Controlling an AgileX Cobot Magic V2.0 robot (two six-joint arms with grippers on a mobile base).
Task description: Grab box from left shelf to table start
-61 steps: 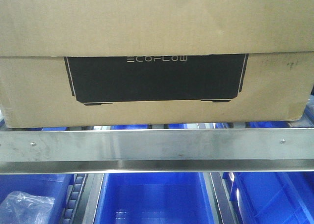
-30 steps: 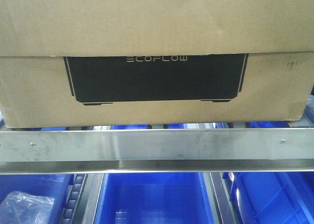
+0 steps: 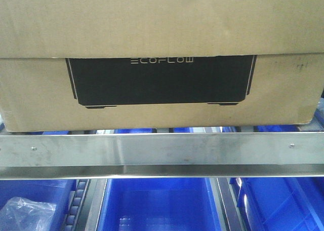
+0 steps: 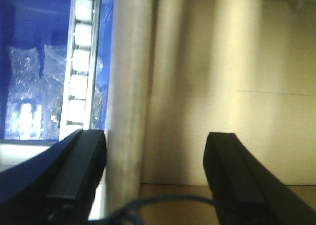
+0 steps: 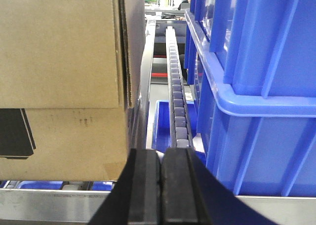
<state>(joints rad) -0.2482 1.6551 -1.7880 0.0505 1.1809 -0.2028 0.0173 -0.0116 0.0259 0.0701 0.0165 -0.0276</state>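
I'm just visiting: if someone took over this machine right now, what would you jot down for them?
Left gripper: open, empty, facing cardboard.
Right gripper: shut, empty, aimed at the gap between the box and a blue bin.
The box sits on the shelf; the table is out of view.
Done: nothing lifted.
Left: grip the box, carry it to the table.

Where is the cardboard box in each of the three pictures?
Front view: box fills the upper half, above the rail.
Left wrist view: box fills the middle and right.
Right wrist view: box takes the upper left.
Shared landmark: its black panel, central in front view, at the left edge in right wrist view; absent from left wrist.
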